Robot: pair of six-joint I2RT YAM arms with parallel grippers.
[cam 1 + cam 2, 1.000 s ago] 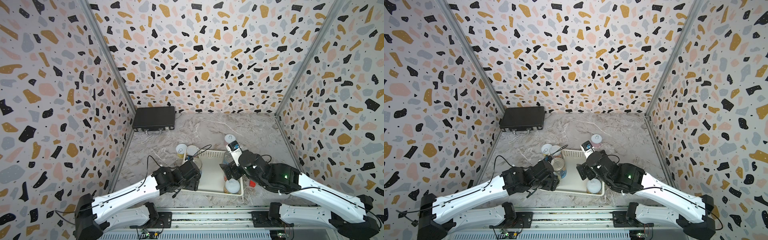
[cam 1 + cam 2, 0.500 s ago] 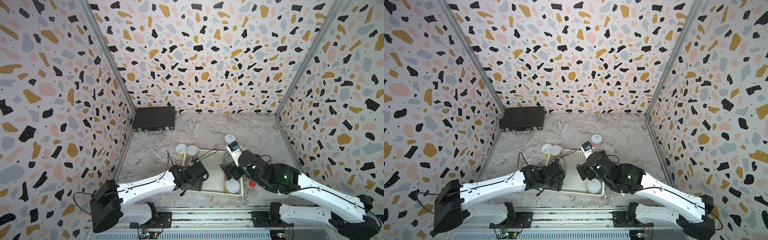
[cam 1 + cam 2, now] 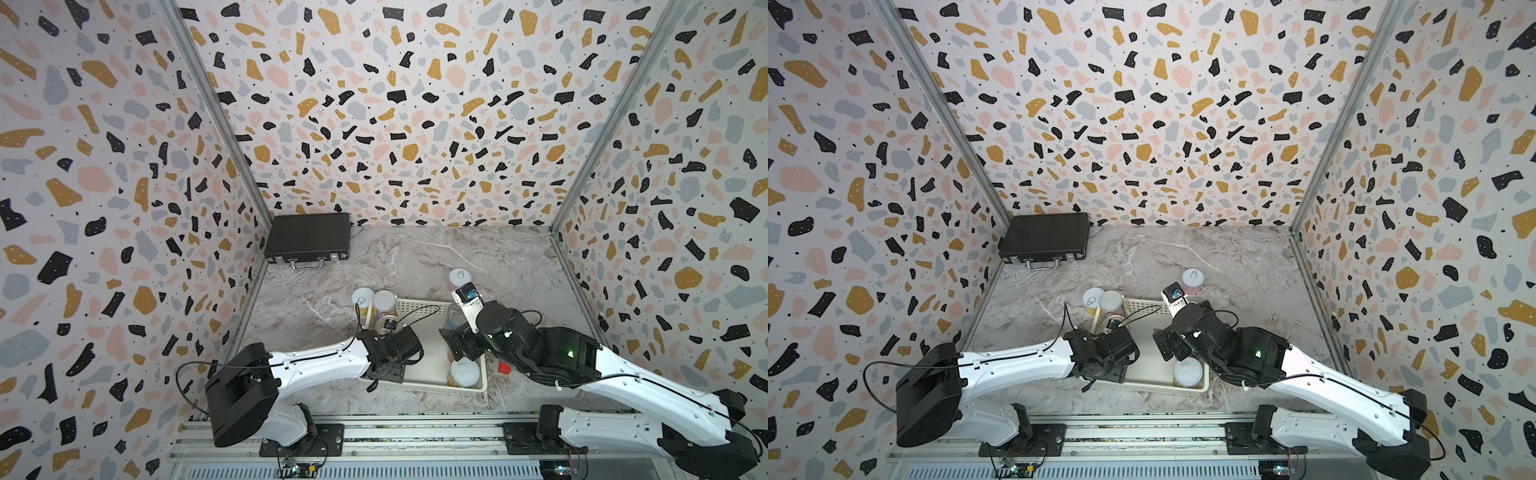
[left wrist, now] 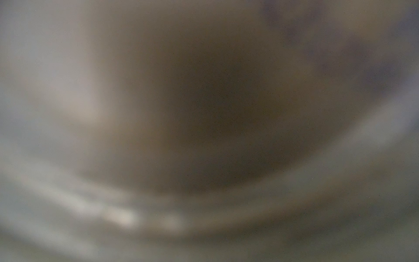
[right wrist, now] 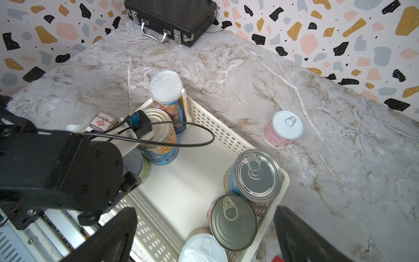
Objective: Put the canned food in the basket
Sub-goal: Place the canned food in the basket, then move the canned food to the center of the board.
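The white basket (image 5: 204,127) sits near the front of the marble table (image 5: 249,68), and cans are already inside. The right wrist view shows two silver-topped cans side by side at one end, a blue one (image 5: 257,175) and a pinkish one (image 5: 233,221), with a white-lidded can (image 5: 204,248) next to them. At the far end stands a silver-topped can with a blue and orange label (image 5: 158,138), and the left arm's wrist sits right over it. The left gripper (image 5: 132,163) is down inside the basket over a low grey-topped can (image 5: 138,164). I cannot tell whether it grips it, and the left wrist view is pure blur. Just inside the basket's corner stands a tall white-lidded can (image 5: 166,90); a pink can (image 5: 284,128) stands alone on the table. The right gripper (image 5: 204,236) hovers over the basket, fingers (image 5: 108,236) spread wide, holding nothing. A card box (image 5: 101,121) lies beside the basket, and a black case (image 3: 308,237) sits in the back corner.
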